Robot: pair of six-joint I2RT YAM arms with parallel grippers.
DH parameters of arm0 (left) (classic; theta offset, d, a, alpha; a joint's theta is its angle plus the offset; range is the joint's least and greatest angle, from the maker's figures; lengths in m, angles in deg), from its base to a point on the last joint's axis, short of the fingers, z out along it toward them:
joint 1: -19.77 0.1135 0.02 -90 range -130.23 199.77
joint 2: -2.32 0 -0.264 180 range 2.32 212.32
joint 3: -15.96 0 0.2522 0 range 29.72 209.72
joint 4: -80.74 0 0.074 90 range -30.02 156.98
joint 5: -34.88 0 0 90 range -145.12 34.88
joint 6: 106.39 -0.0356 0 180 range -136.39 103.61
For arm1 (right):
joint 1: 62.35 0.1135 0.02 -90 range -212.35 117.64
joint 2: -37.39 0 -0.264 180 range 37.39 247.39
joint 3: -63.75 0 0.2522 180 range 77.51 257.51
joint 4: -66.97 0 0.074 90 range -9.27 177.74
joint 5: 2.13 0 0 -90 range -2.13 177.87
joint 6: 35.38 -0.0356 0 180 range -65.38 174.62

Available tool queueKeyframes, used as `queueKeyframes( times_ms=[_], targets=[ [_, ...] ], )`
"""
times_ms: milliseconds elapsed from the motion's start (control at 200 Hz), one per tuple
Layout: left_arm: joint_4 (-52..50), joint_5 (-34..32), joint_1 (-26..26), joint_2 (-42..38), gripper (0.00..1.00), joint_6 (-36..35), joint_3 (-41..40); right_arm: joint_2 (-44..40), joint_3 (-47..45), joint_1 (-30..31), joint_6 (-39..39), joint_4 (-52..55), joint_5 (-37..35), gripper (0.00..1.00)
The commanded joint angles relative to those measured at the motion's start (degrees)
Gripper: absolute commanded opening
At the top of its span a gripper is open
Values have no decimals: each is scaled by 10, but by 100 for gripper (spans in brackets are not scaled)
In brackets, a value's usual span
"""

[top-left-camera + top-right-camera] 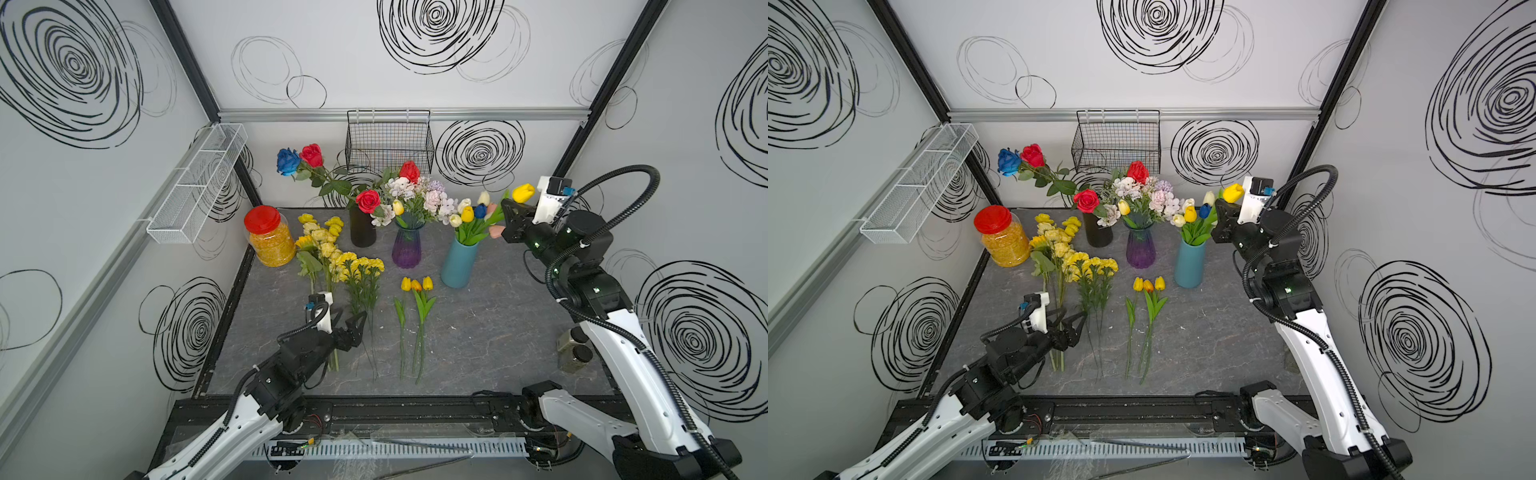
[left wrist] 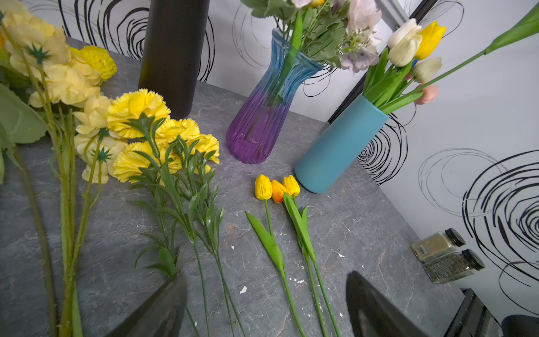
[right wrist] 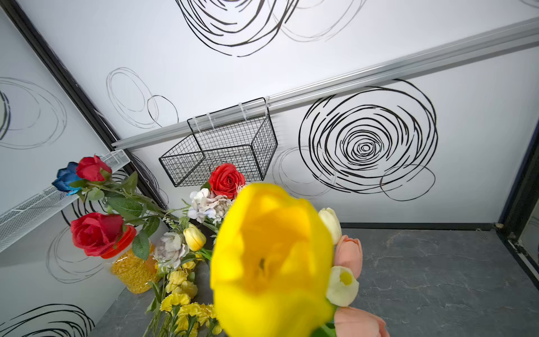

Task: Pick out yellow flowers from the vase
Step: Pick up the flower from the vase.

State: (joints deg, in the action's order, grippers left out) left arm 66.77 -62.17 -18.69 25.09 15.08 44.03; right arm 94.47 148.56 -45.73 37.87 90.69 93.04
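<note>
My right gripper [image 1: 510, 212] is shut on the stem of a yellow tulip [image 1: 523, 192], held high beside the teal vase [image 1: 459, 262]. Its bloom [image 3: 271, 262] fills the right wrist view and hides the jaws. Its long stem [image 2: 455, 68] still slants down to the vase mouth. Another yellow tulip [image 1: 467, 213] stands in that vase, and one more [image 1: 397, 206] in the purple vase [image 1: 407, 249]. Yellow flowers [image 1: 328, 249], carnations [image 1: 361, 266] and tulips [image 1: 415, 284] lie on the table. My left gripper [image 1: 351, 322] hovers open and empty over their stems.
A black vase [image 1: 363, 232] with red and blue roses stands at the back. A red-lidded jar [image 1: 268, 241] sits back left, two spice jars [image 1: 575, 349] by the right edge. A wire basket [image 1: 388, 141] and white mesh shelf [image 1: 199, 183] hang on the walls.
</note>
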Motion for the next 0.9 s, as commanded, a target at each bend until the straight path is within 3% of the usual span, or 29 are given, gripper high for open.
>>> queueKeyframes(
  times_ms=[0,385,655,896],
  targets=[
    [60,15,-15,33,88,-36,49,-30,33,-3,-10,28,23,5],
    [77,-55,-176,214,93,-180,231,-78,65,-10,-9,105,91,2],
    [89,14,-197,322,95,-224,322,-92,8,-9,-59,89,244,1],
    [93,73,-204,414,85,-218,373,-104,-26,-7,-92,56,314,0]
  ],
)
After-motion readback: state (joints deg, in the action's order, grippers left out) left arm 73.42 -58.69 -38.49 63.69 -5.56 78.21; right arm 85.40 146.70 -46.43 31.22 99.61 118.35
